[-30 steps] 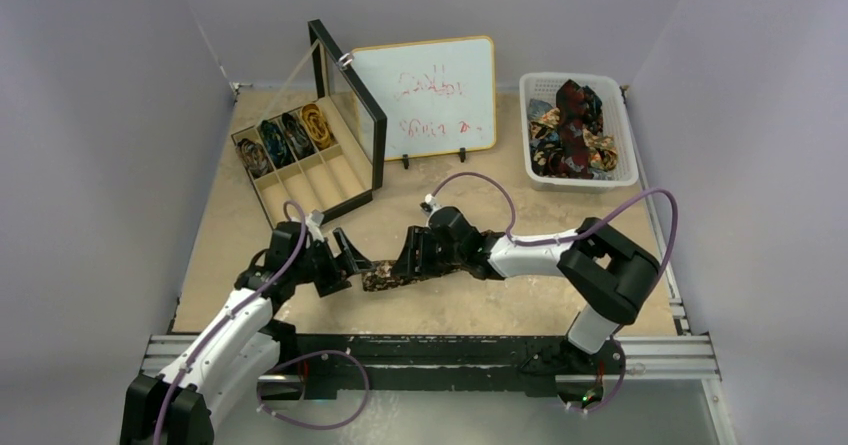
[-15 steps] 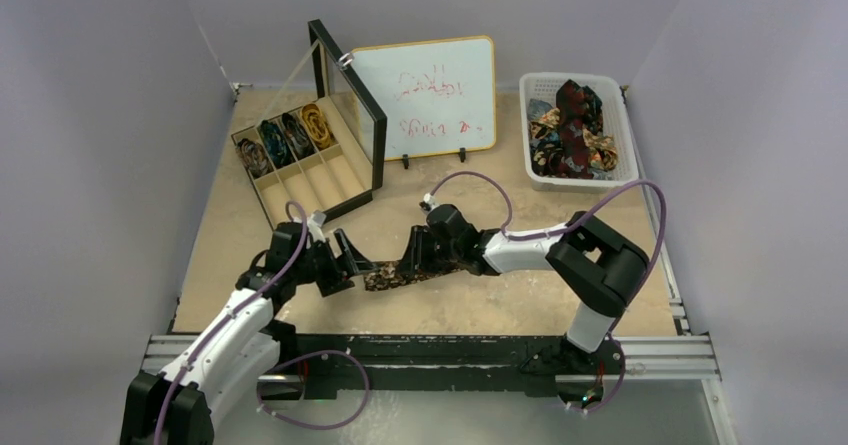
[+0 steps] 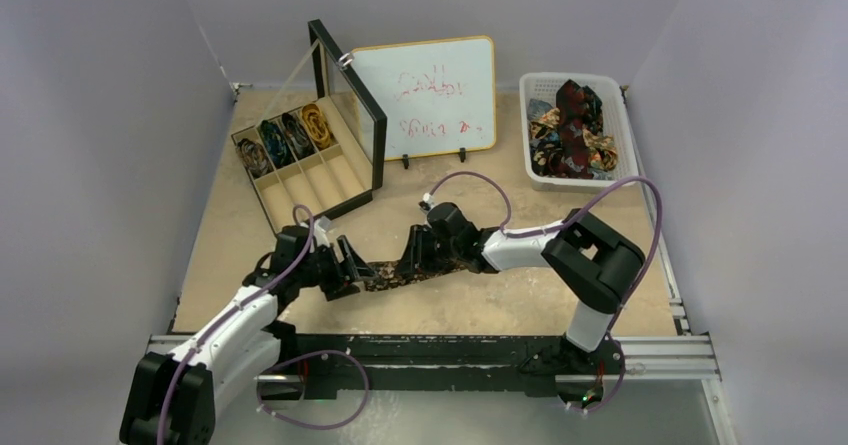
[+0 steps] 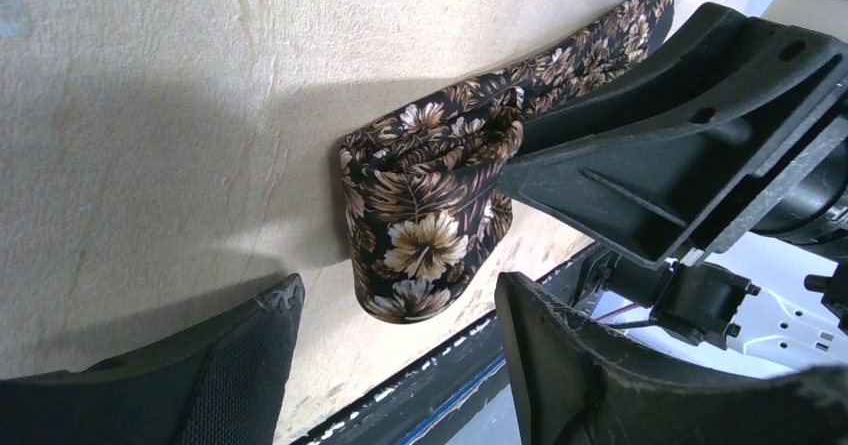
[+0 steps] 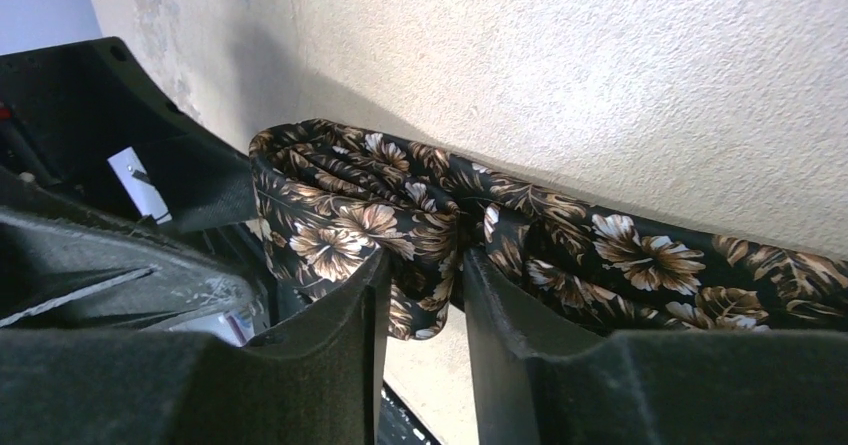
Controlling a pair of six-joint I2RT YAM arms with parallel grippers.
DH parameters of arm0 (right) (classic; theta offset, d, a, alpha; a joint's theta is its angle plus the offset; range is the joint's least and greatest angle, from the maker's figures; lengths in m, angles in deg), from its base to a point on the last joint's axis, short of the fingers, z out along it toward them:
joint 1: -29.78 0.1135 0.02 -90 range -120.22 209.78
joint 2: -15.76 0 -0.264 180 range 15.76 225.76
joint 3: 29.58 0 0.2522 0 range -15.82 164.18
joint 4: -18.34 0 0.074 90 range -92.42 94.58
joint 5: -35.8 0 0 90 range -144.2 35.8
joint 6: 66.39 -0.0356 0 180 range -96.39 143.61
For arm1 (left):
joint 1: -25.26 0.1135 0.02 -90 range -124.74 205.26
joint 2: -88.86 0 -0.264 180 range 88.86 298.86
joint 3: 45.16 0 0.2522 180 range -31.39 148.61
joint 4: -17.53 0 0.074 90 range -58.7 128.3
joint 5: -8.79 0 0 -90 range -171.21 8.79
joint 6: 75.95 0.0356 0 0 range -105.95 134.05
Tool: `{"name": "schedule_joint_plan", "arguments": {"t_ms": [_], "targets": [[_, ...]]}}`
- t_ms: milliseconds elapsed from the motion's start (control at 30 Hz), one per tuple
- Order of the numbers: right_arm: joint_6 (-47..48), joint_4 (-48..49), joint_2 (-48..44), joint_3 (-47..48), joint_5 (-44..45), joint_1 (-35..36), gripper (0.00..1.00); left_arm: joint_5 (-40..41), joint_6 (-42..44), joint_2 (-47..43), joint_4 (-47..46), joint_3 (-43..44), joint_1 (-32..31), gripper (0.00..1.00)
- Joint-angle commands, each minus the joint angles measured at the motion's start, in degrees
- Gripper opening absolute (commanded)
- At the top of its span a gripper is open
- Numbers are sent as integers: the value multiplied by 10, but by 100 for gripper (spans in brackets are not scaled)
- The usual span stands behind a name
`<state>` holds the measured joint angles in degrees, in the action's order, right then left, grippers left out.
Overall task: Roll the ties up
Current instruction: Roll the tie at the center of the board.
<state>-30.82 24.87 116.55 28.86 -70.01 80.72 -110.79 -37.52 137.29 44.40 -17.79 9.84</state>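
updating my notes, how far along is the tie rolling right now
Done: four rolled ties sit in the open wooden divider box. In work: right gripper part open at the brown floral fabric tie, left gripper open at its folded end. Remaining: loose ties in the white plastic basket.

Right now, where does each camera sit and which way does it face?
Top external: above, behind the bases, looking down at the table; both arms show.
Left wrist: wrist-mounted, faces the floral tie's folded end; left gripper's open fingers show.
Right wrist: wrist-mounted, faces the table; right gripper's fingers stand part open at the tie.
Shared: all show that tie.
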Motion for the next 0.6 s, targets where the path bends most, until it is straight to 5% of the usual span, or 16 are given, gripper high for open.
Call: {"name": "schedule_joint_plan", "arguments": {"t_ms": [0, 233, 567], "targets": [[13, -7, -26, 11, -2, -1, 38, -18, -7, 15, -49, -4, 3, 68], [13, -9, -45, 8, 2, -2, 41, -16, -16, 17, -64, -7, 3, 67], [14, -10, 1, 12, 1, -5, 30, -18, -16, 27, -73, -13, 3, 66]]}}
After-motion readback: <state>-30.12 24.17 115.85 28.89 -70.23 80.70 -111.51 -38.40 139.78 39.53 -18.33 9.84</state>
